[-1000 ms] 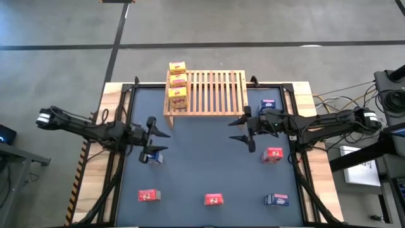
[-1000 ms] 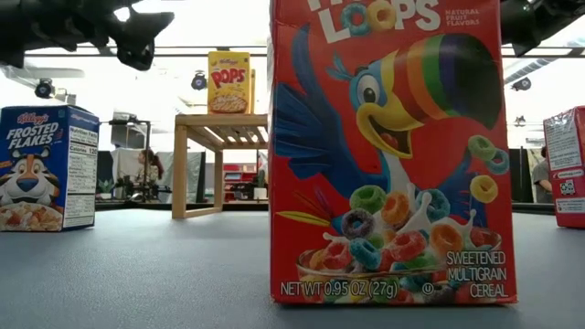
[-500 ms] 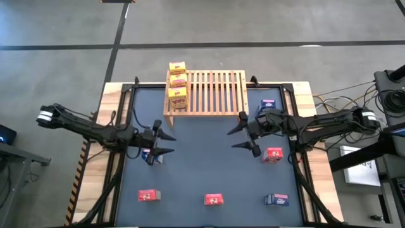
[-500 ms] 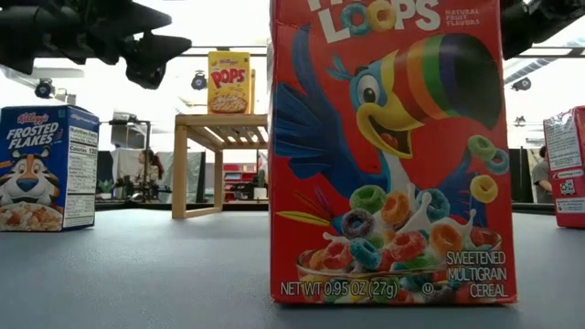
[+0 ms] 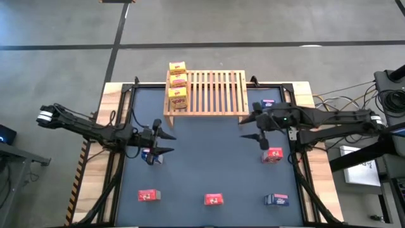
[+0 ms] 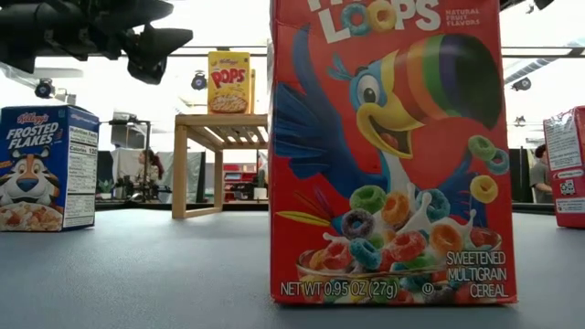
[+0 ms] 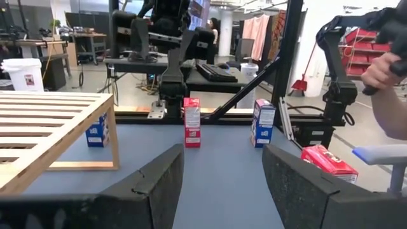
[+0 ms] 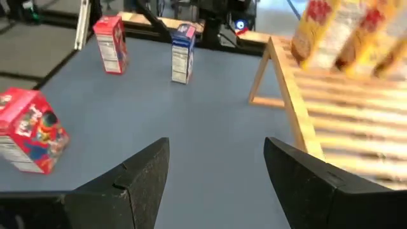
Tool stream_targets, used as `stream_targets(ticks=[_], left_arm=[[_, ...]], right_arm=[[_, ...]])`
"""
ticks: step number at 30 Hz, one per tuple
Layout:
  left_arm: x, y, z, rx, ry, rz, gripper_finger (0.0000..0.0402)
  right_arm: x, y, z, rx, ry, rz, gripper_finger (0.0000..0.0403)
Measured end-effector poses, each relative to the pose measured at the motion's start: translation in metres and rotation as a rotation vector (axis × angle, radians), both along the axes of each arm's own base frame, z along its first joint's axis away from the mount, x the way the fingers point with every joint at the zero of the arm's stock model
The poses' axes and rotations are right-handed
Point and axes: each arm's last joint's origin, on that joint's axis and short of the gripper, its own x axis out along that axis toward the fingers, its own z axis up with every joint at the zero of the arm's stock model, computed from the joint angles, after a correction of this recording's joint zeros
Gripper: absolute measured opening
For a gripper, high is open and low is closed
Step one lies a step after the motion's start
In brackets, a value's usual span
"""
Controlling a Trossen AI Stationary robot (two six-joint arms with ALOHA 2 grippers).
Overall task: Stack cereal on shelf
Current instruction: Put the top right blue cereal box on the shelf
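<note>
left fingers wide, empty | right fingers wide, empty, beside shelf edge

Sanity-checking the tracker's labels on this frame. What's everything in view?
yellow cereal boxes: 3, yellow, in a row on the shelf's left end
red cereal boxes: 3, red, front left, front centre, right side of the table
blue cereal boxes: 3, blue, front right, back right by the right arm, left side under the left arm
shelf: 1, light wood, back centre of the table
table: 1, dark blue-grey top
person's hand: 1, beyond the table
left gripper: 1, dark, open, left of centre
right gripper: 1, dark, open, off the shelf's front right corner
</note>
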Motion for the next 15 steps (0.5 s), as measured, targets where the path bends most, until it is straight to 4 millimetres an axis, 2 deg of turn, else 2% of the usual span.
stream_targets(ticks=[3, 8, 15], left_arm=[[0.0, 0.0, 0.0, 0.006, -0.001, 0.0, 0.0197], [0.0, 0.0, 0.0, 0.031, -0.004, 0.0, 0.0197], [0.0, 0.0, 0.001, 0.056, -0.018, 0.002, 0.0197]], right_arm=[[-0.015, -0.004, -0.008, -0.003, 0.007, -0.173, 0.0244], [-0.045, -0.015, -0.019, -0.075, -0.001, -0.643, 0.0244], [-0.078, -0.019, -0.034, 0.017, -0.135, -0.968, 0.0244]])
